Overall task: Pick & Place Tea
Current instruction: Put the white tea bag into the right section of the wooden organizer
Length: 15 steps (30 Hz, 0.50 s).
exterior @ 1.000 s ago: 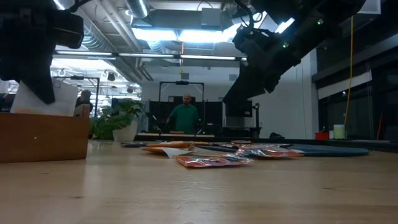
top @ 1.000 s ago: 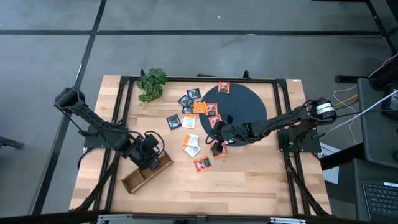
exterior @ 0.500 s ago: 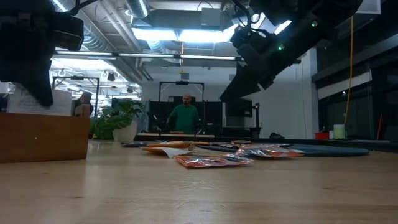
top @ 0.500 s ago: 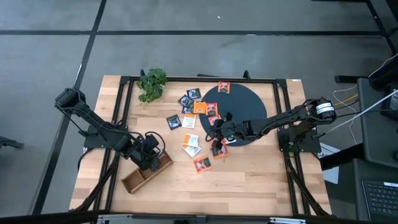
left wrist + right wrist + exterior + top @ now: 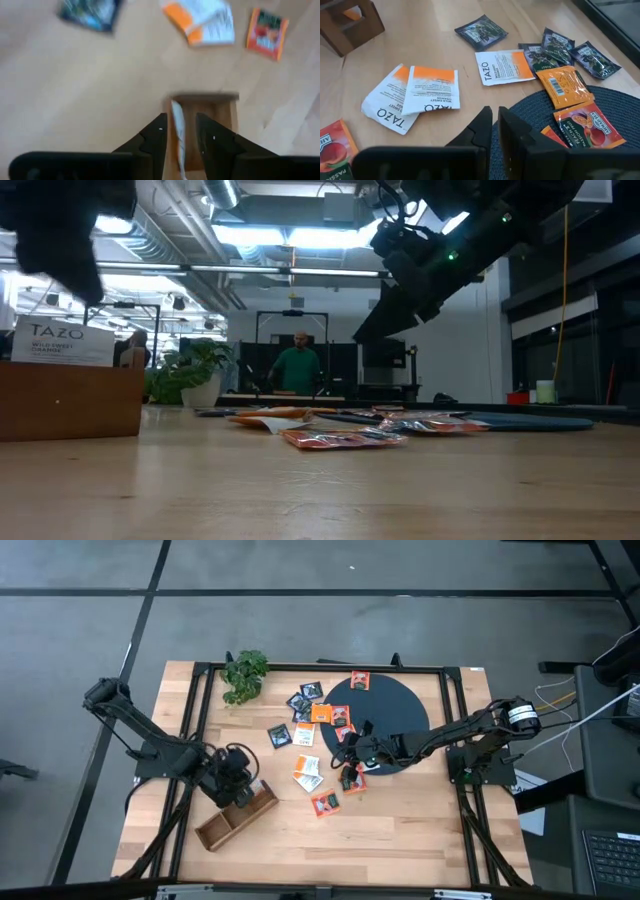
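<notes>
My left gripper (image 5: 180,122) stands open above the wooden tray's (image 5: 235,818) end compartment. A white tea sachet (image 5: 62,345) stands on edge in that compartment, below the parted fingers and clear of them. My right gripper (image 5: 495,112) hovers over the near left rim of the dark disc (image 5: 395,710), fingers nearly together with nothing between them. More tea sachets lie flat: a white-and-orange pair (image 5: 415,95), red-orange ones (image 5: 325,802), and dark ones (image 5: 305,695). Several rest on the disc.
A green plant (image 5: 245,675) stands at the far left of the table. A black frame (image 5: 200,690) runs around the tabletop. Bare wood (image 5: 400,830) lies along the near edge, right of the tray. A person stands in the room beyond the table (image 5: 297,370).
My left gripper has opened and let go of the white sachet, then risen a little. The sachet stays standing in the tray's end compartment. My right gripper has rolled a little in place.
</notes>
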{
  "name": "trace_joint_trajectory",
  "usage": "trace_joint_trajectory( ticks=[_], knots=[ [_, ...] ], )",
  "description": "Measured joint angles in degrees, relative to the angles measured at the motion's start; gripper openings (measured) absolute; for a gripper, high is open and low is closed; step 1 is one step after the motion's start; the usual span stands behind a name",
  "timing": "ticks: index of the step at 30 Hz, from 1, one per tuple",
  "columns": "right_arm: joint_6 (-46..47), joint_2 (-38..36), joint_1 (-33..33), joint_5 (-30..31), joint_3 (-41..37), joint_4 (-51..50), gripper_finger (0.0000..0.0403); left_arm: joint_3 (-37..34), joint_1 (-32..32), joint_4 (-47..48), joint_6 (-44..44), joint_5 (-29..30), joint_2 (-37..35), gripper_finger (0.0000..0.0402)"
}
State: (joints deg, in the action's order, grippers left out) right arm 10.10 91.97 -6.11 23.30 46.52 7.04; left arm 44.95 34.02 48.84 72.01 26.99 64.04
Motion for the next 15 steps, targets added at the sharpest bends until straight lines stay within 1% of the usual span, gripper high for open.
trace_joint_trajectory(
  ticks=[3,5,9,13,15],
  knots=[
    [-1.1,0.0,0.0,-1.2,0.0,0.0,0.0036,2.0,-0.6,0.3,-6.2,4.2,-2.0,0.0098],
    [-2.5,0.3,0.0,-3.2,0.0,0.1,0.0036,2.4,-2.2,-1.7,-12.3,4.3,-2.3,0.0098],
    [-2.5,1.7,0.0,-7.0,0.0,0.6,0.0036,2.4,-9.1,-7.9,-25.0,-1.8,-1.2,0.0098],
    [2.6,3.5,0.0,-11.3,0.0,2.4,0.0036,2.4,-16.7,-14.4,-37.1,-6.8,1.6,0.0098],
    [4.6,3.9,0.0,-11.6,0.0,2.6,0.0036,2.4,-19.7,-16.6,-43.0,-8.0,3.3,0.0098]
  ],
)
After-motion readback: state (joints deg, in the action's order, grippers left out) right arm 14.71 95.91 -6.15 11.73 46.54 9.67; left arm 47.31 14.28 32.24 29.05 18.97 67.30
